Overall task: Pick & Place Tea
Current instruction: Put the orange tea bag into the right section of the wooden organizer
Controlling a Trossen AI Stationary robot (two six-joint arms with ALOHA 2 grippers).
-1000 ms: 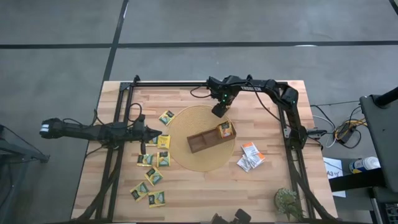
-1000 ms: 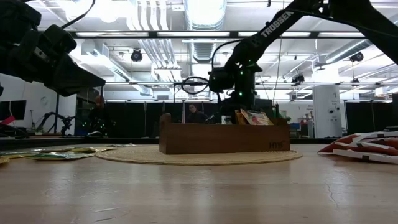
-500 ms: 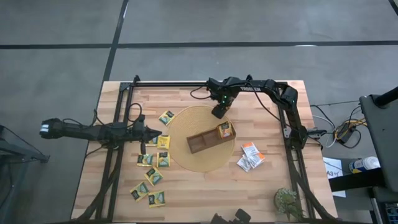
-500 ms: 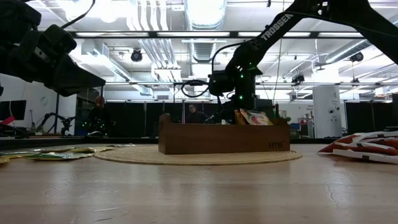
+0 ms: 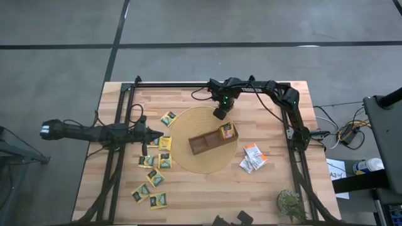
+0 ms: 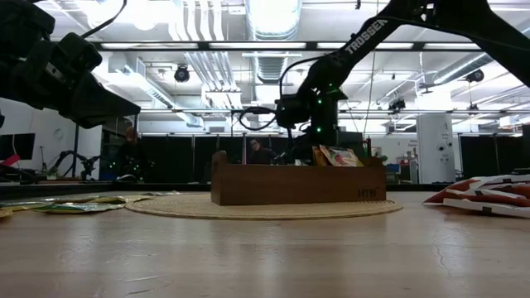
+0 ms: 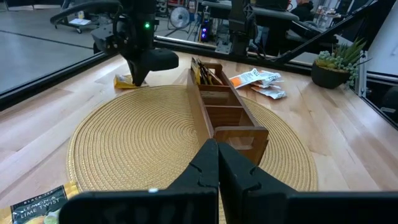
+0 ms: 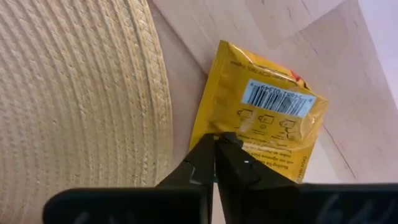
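We see the right gripper (image 8: pixel 215 144) closed, fingertips pressed together over a yellow tea packet (image 8: pixel 261 121) lying flat on the table just off the woven mat's (image 8: pixel 74 93) far edge, its long axis running away from the mat. The left gripper (image 7: pixel 216 163) hangs closed near the table's left edge.

At least ten yellow-green packets (image 5: pixel 155 177), one tray (image 5: pixel 207 142), one mat (image 5: pixel 188 157)
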